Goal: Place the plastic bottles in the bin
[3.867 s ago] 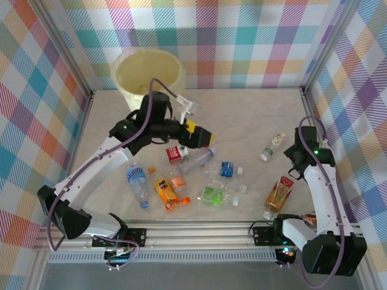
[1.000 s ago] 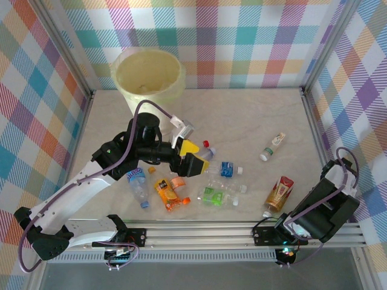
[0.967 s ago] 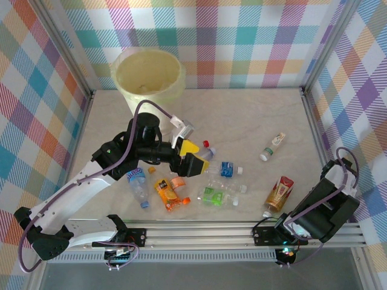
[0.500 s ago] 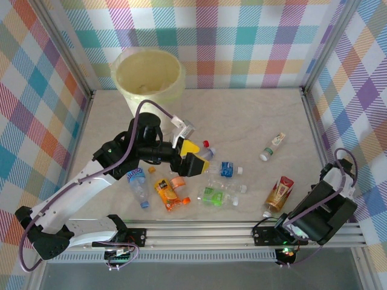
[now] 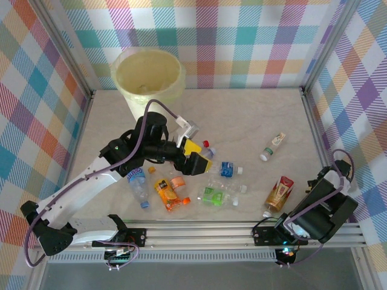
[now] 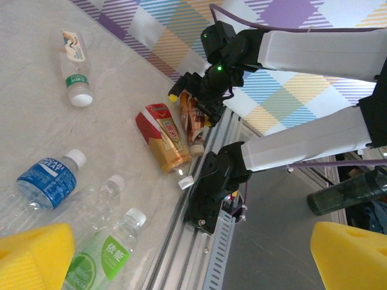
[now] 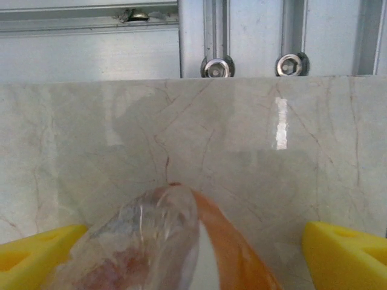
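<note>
While its pads [image 7: 344,251] stand spread to either side of a clear bottle [image 7: 157,241] with an orange label, the right gripper [image 7: 193,254] has not clamped it: the bottle sits close to one pad and a gap shows at the other (an aluminium rail [image 7: 242,36] bounds the table [image 7: 302,151] just beyond). That arm [image 5: 320,208] is folded low at the table's near right corner. The left gripper [image 5: 195,158] hangs with its pads released wide and nothing between them, above the cluster of bottles by the middle of the near edge: a red-capped bottle [image 5: 205,147] just beside it, a blue-label bottle [image 5: 227,169], a green-label bottle [image 5: 213,194], an orange bottle [image 5: 166,194] and, to the left, a bigger blue-label bottle [image 5: 137,181]. Near the right edge lie a red-label bottle [image 5: 280,192] and, farther back, a green-band bottle [image 5: 273,147] with a white cap. The bin [image 5: 149,75] stands in the far left corner, well apart from every bottle on the table.
</note>
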Robot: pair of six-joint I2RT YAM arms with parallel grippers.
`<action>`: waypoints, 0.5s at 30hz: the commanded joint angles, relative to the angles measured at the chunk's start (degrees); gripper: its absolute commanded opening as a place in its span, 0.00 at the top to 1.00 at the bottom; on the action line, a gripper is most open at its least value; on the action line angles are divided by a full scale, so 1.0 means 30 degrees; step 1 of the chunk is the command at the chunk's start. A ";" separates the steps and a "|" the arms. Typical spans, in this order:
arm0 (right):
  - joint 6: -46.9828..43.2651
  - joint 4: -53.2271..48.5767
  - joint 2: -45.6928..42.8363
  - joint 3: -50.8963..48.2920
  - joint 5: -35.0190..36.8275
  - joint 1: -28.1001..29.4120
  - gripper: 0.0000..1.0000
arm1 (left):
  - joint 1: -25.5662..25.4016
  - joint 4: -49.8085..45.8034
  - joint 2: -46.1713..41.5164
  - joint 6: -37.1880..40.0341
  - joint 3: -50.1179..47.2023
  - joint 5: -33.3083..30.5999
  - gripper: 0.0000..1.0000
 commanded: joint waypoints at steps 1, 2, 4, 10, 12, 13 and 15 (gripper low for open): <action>-0.0303 0.1236 0.0071 -0.0238 -0.0857 -0.0163 0.11 | -0.0276 -0.0010 -0.0089 0.0346 -0.0013 -0.0301 0.00; -0.0302 0.1389 0.0078 -0.0197 -0.1035 -0.0134 0.12 | -0.0242 -0.0134 -0.0087 0.0393 0.0060 -0.0244 0.00; -0.0224 0.1737 0.0077 -0.0243 -0.1374 -0.0021 0.12 | -0.0237 -0.0205 -0.0173 0.0498 0.0009 -0.0365 0.00; 0.0372 0.2715 0.0496 -0.0762 -0.2342 0.0340 0.15 | -0.0257 -0.0206 -0.0100 0.0470 -0.0009 -0.0396 0.00; 0.0504 0.2949 0.0714 -0.0757 -0.2410 0.0586 0.16 | -0.0247 -0.0304 -0.0098 0.0514 -0.0004 -0.0533 0.00; 0.0518 0.2991 0.0804 -0.0708 -0.2412 0.0691 0.15 | -0.0264 -0.0342 -0.0103 0.0554 -0.0011 -0.0597 0.00; 0.0521 0.3071 0.1035 -0.0504 -0.2464 0.0901 0.15 | -0.0247 -0.0349 -0.0122 0.0580 0.0009 -0.0674 0.00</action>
